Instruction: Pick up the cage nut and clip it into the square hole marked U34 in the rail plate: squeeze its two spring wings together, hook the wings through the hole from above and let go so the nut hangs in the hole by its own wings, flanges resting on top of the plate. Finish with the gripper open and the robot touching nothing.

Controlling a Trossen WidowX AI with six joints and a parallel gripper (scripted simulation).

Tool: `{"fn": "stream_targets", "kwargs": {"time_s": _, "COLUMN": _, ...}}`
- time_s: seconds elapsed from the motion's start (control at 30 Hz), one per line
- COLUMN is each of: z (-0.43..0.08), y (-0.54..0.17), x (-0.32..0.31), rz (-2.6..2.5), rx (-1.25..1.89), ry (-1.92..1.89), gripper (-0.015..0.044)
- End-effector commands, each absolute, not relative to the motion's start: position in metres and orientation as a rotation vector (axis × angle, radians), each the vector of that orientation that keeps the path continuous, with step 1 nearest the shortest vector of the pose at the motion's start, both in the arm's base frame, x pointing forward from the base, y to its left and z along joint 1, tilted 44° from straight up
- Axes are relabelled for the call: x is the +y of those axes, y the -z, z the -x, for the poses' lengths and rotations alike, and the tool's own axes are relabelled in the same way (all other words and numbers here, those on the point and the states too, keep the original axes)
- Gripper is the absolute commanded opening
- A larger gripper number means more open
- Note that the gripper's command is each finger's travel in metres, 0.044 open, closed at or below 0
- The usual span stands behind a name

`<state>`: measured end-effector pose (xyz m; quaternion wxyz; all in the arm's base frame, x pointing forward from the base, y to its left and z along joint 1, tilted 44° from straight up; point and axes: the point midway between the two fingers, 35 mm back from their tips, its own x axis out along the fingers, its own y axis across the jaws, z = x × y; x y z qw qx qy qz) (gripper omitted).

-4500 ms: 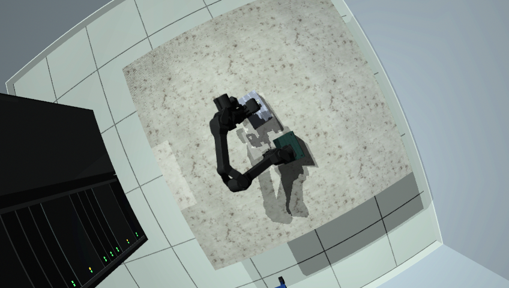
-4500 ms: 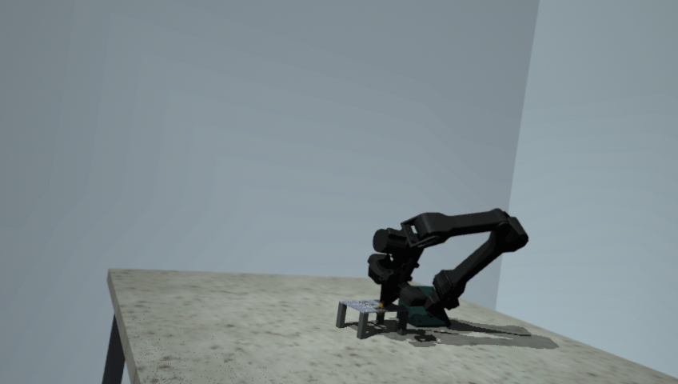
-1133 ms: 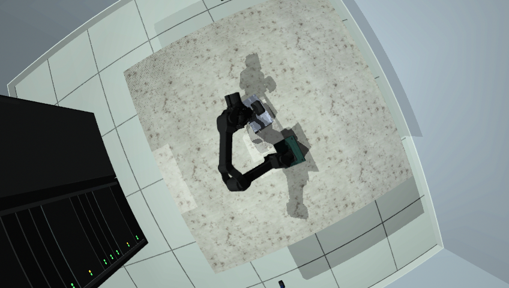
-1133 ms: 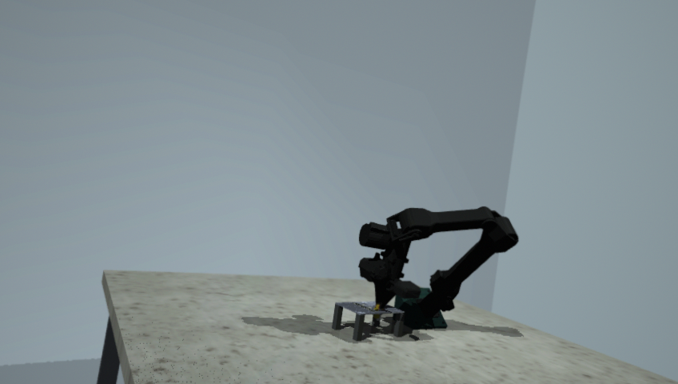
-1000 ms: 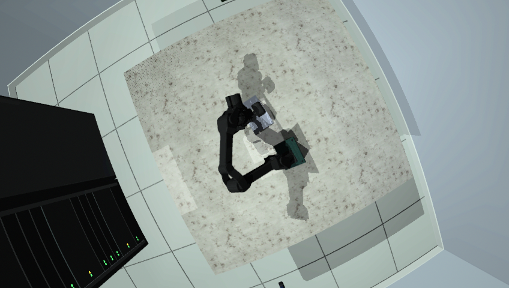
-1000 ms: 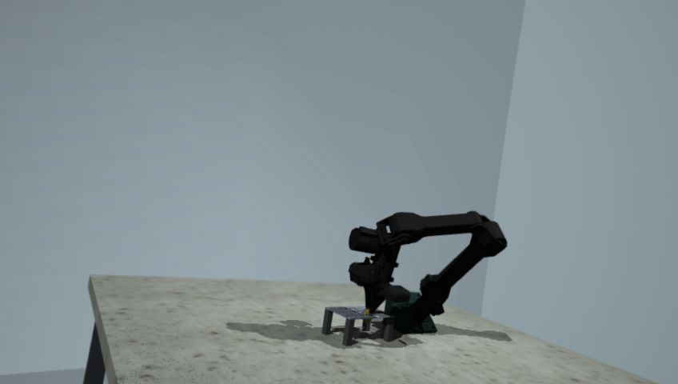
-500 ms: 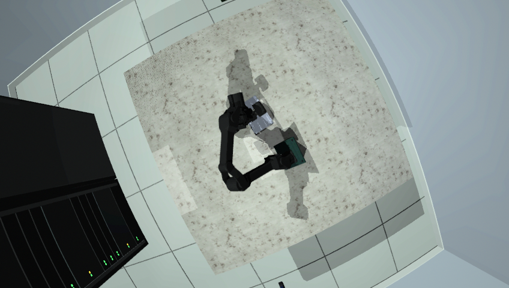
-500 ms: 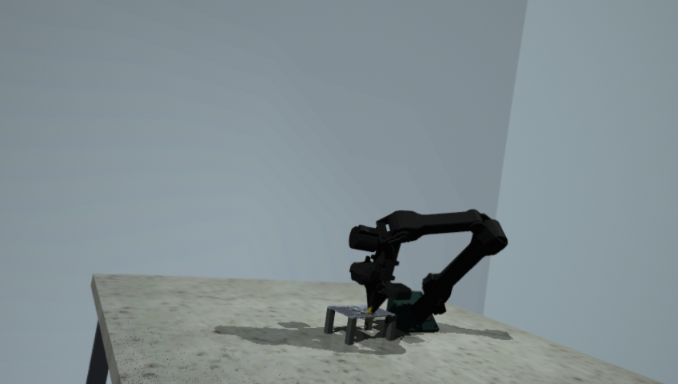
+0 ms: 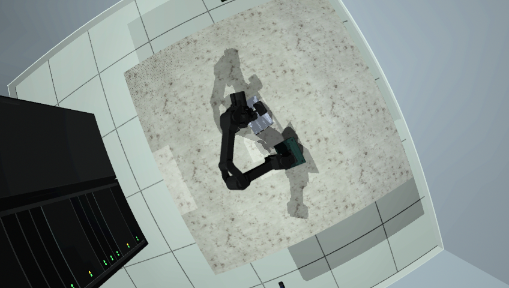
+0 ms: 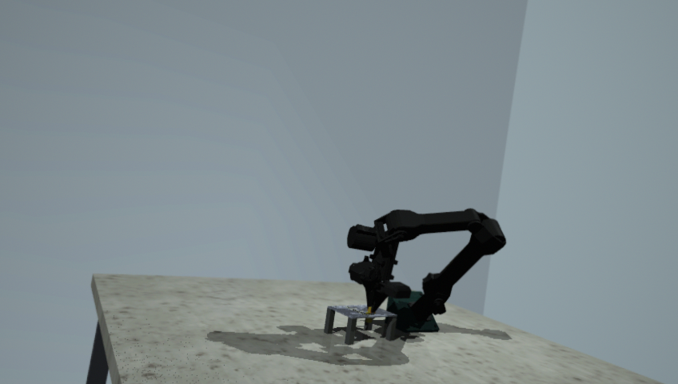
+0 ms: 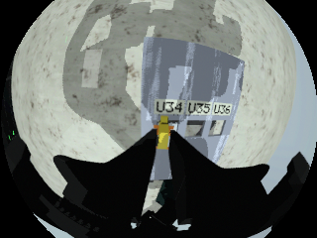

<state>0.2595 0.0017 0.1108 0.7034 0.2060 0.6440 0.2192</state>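
The yellow cage nut with orange edges is between the fingertips of my gripper, which is shut on it. The nut is at the square hole under the U34 label of the rail plate. The nut and fingertips cover most of that hole; a bit of it shows to the nut's right. How deep the nut's wings sit in the hole is hidden. In the exterior view the nut is at the plate's top surface, and my fingers come down on it from above.
Square holes U35 and U36 lie to the right of the nut in the wrist view. The plate stands on short legs on the speckled table. The arm's green base is close to the plate. A dark rack stands beyond the table.
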Motion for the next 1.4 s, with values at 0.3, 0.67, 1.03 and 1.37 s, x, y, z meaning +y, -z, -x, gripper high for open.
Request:
{"fn": "stream_targets", "kwargs": {"time_s": 0.3, "z": -0.2595, "y": -0.1096, "x": 0.001, "rz": -0.485, "rx": 1.426, "ry": -0.521, "gripper": 0.0027}}
{"fn": "stream_targets", "kwargs": {"time_s": 0.67, "z": -0.2596, "y": -0.1089, "x": 0.0005, "rz": -0.499, "rx": 1.422, "ry": -0.536, "gripper": 0.0027}}
{"fn": "stream_targets", "kwargs": {"time_s": 1.03, "z": -0.2597, "y": -0.1079, "x": 0.0, "rz": -0.518, "rx": 1.417, "ry": -0.557, "gripper": 0.0027}}
{"fn": "stream_targets", "kwargs": {"time_s": 1.37, "z": -0.2597, "y": -0.1074, "x": -0.0007, "rz": -0.534, "rx": 1.413, "ry": -0.574, "gripper": 0.0027}}
